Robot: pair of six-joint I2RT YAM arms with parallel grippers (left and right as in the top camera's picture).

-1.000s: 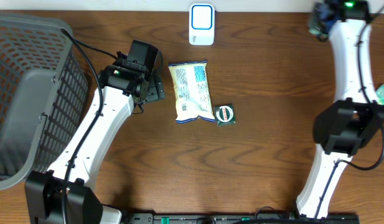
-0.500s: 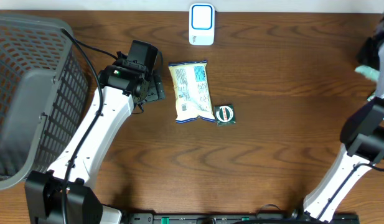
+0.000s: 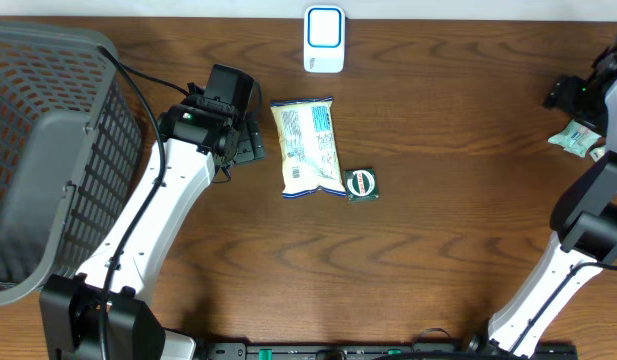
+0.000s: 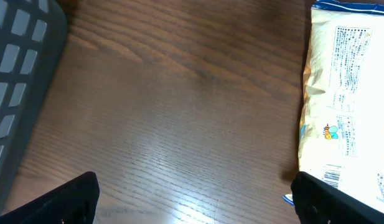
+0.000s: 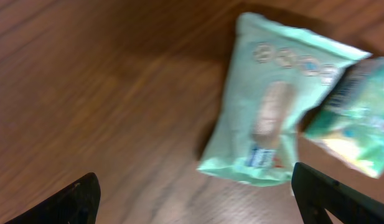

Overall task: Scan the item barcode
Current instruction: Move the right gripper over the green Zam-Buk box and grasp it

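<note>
Beside the snack bag (image 3: 306,147) at centre-left, the left gripper (image 3: 252,143) stands wide open and empty. Grasp the bag by an edge, leaving its barcode uncovered for the scanner (image 3: 324,38). At far right, the right gripper (image 5: 195,199), shut a second ago, now gapes empty over the mint-green packets (image 5: 272,134), apparently just released.

I note: table (image 3: 438,240) dark brown wood grain; left basket (image 3: 28,90) grey lattice; scanner (image 3: 324,38) white, blue outline; bag (image 3: 306,147) cream-yellow, blue trim; right packet (image 5: 269,124) mint green.
</note>
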